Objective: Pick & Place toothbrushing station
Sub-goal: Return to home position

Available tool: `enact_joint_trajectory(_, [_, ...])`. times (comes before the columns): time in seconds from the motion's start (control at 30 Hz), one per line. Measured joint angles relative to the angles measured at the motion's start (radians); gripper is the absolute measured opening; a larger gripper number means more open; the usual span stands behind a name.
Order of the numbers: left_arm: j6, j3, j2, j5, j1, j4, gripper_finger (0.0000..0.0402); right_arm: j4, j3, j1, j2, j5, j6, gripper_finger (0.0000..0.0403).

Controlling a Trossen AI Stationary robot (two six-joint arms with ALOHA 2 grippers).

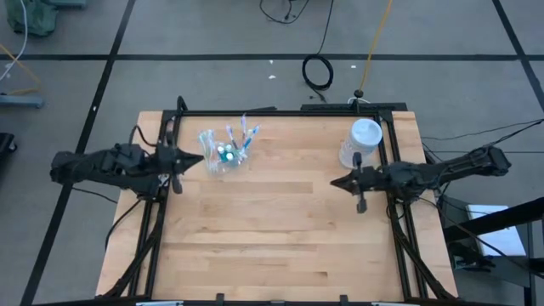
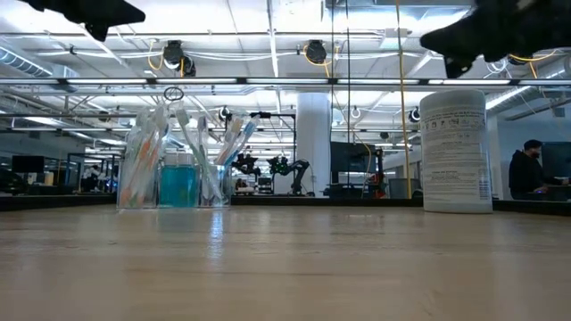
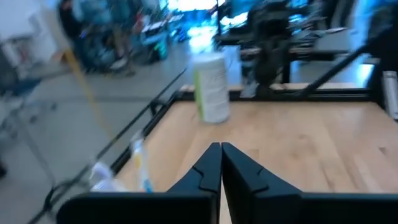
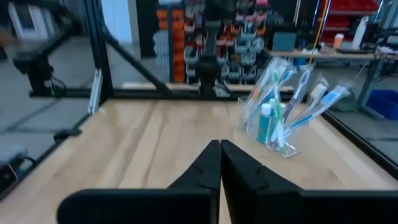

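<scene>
Leave the left fingers [image 3: 208,169] pressed together, just beside the filled clear cup [image 1: 225,158] at upper left of centre on the desk [image 1: 280,246]; draw back level, clear of the toothbrushes [image 4: 293,102]. Likewise leave the right fingers [image 4: 209,163] pressed together, centre right near the white container [image 1: 365,138]; withdraw without brushing it.

We see a clear cup [image 2: 174,169], pastel toothbrushes [image 4: 326,102], teal white-capped tubes [image 4: 265,127], a white container [image 2: 456,150] and a pale wood table [image 1: 272,229].

The clear cup [image 1: 225,156] and white container [image 1: 365,141] stand far back — the table [image 1: 280,238] between and before them lies open.
</scene>
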Motion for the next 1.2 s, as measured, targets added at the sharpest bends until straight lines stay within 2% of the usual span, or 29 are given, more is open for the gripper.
enact_joint_trajectory(0.2, [0.153, -0.155, -0.073, 0.098, -0.010, 0.242, 0.0008, 0.000, -0.121, 0.000, -0.244, -0.012, 0.015, 0.0001])
enact_joint_trajectory(0.37, [0.222, -0.303, -0.140, 0.146, -0.010, 0.441, 0.0012, -0.052, -0.168, 0.000, -0.394, -0.133, -0.005, 0.0001])
enact_joint_trajectory(0.47, [0.227, -0.394, -0.181, 0.163, -0.010, 0.522, 0.0021, -0.117, -0.174, 0.000, -0.452, -0.184, 0.000, 0.0001])
enact_joint_trajectory(0.67, [0.229, -0.575, -0.245, 0.204, -0.009, 0.730, 0.0005, -0.139, -0.223, -0.001, -0.499, -0.184, -0.029, 0.0001])
enact_joint_trajectory(0.83, [0.210, -0.578, -0.257, 0.264, -0.009, 0.706, 0.0014, -0.141, -0.281, -0.023, -0.503, -0.183, 0.008, 0.0000])
enact_joint_trajectory(1.07, [0.204, -0.578, -0.257, 0.264, -0.009, 0.632, 0.0010, -0.150, -0.329, -0.054, -0.502, -0.184, 0.041, 0.0000])
enact_joint_trajectory(1.2, [0.136, -0.578, -0.257, 0.264, -0.009, 0.568, 0.0004, -0.148, -0.330, -0.054, -0.500, -0.180, 0.031, 0.0000])
